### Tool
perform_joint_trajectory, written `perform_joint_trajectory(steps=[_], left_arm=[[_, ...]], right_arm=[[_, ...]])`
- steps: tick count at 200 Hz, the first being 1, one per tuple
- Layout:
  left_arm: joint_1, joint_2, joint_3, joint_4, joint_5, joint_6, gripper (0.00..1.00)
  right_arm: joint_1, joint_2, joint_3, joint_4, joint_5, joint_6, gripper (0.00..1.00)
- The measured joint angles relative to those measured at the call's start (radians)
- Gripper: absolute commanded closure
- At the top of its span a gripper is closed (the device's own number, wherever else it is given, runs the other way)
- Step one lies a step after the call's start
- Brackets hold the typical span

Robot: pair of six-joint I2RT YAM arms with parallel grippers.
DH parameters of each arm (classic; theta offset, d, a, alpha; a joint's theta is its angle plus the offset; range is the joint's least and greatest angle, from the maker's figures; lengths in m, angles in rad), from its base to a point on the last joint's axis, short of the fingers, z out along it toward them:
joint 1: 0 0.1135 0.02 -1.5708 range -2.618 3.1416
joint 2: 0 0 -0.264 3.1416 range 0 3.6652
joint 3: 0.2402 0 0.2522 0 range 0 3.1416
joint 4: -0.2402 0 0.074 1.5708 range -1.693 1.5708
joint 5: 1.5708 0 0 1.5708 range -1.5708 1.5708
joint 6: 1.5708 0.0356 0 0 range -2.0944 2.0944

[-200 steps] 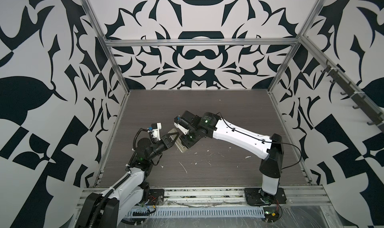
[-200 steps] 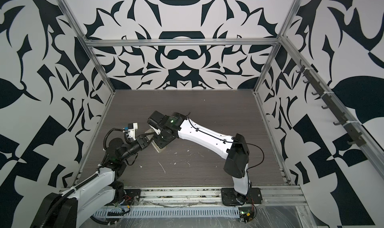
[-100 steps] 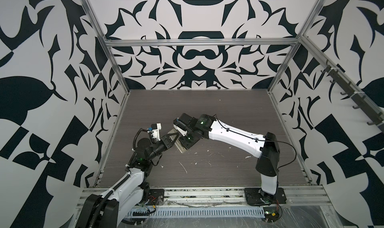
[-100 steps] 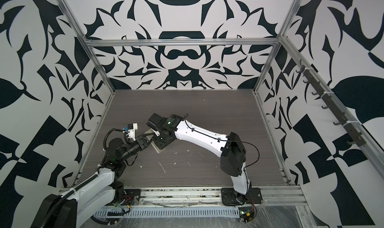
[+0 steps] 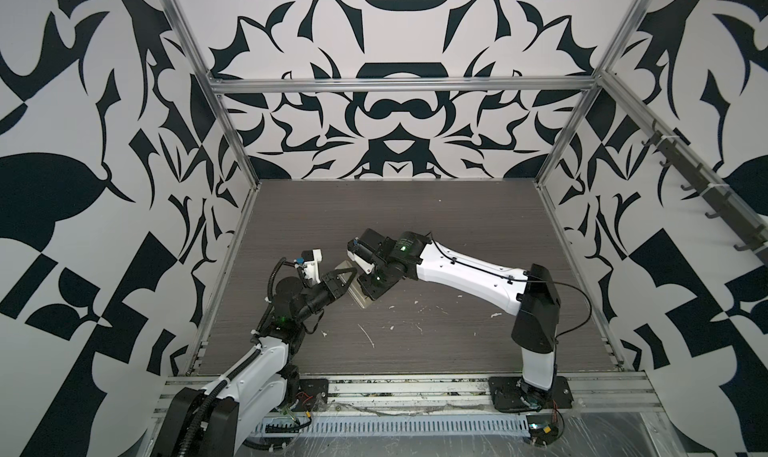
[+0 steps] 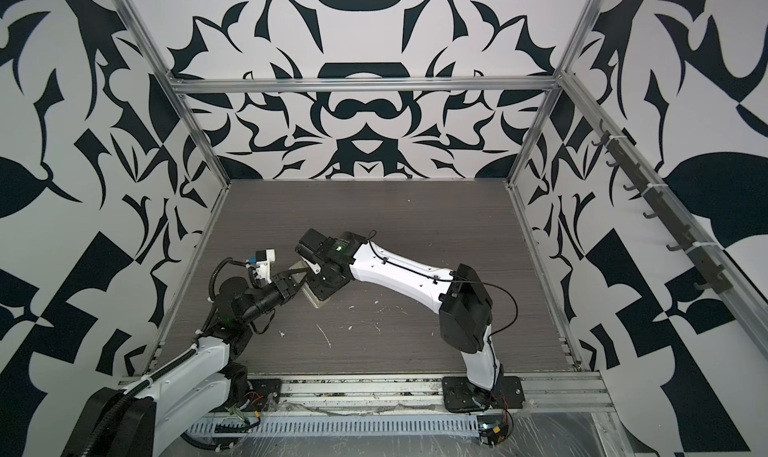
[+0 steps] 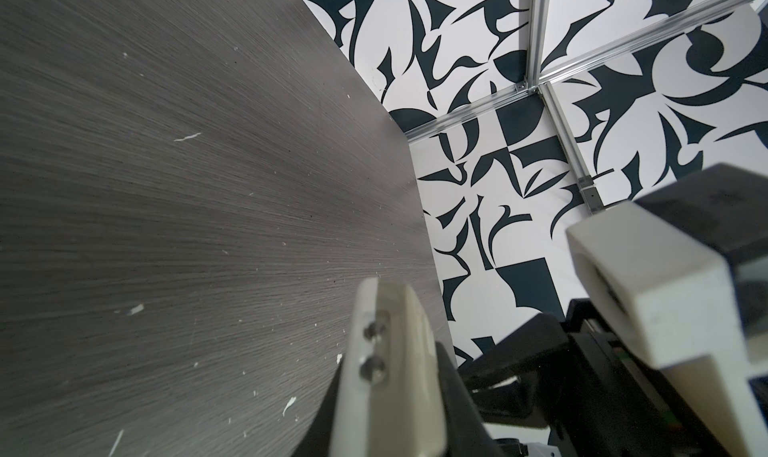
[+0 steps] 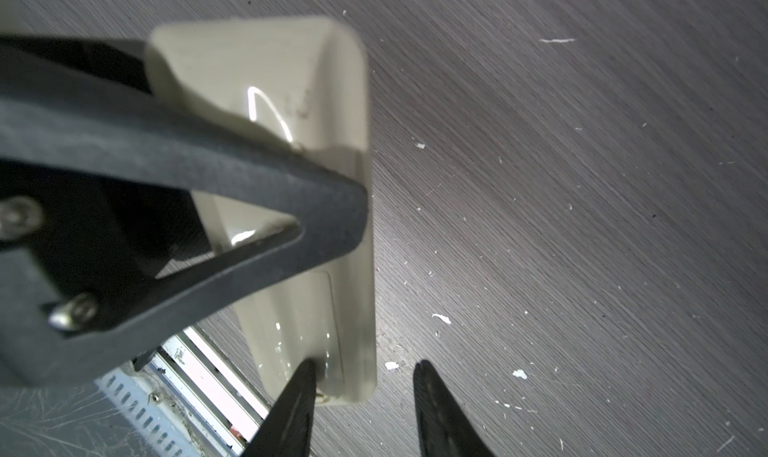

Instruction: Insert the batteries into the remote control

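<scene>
- Remote control, the slim white handset with a glossy beige plastic back (image 8: 291,72), sits left of centre over the dark grey wood-grain tabletop (image 5: 436,243). It is toward the front, with its beige back facing up in both top views (image 5: 358,299) (image 6: 312,299).
- Your left gripper (image 5: 349,278) is clamped on it. One dark triangular finger (image 8: 249,164) lies across the beige back. The left wrist view shows the pale slab (image 7: 390,376) edge-on between the dark jaws.
- Your right gripper (image 8: 365,376) stands parted and holds nothing.
- One of its pointed black fingertips (image 8: 299,396) touches the back at the end with the thinly outlined panel (image 8: 307,317). The other tip hangs over bare table just beside the handset's long edge, apart from it.
- In both top views your right arm reaches leftward. Its wrist hangs directly above the remote, close against the left gripper.
- You can see the remote tilted and seemingly lifted off the table. From these angles I cannot tell for certain whether a corner rests on the surface.
- Small white scraps (image 8: 441,318) lie scattered on the table near the remote and toward the front (image 5: 368,334).
</scene>
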Motion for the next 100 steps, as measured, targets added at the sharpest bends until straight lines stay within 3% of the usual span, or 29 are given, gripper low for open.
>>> perform_joint_trajectory(steps=[71,100], left_arm=[[0.003,-0.017,0.0,-0.019,-0.013,-0.034,1.0],[0.001,-0.059,0.012,-0.064,-0.008,-0.029,1.0]], right_arm=[[0.001,-0.038,-0.058,0.063,0.008,-0.003,0.59],[0.006,-0.09,-0.105,0.088,0.024,-0.015,0.53]])
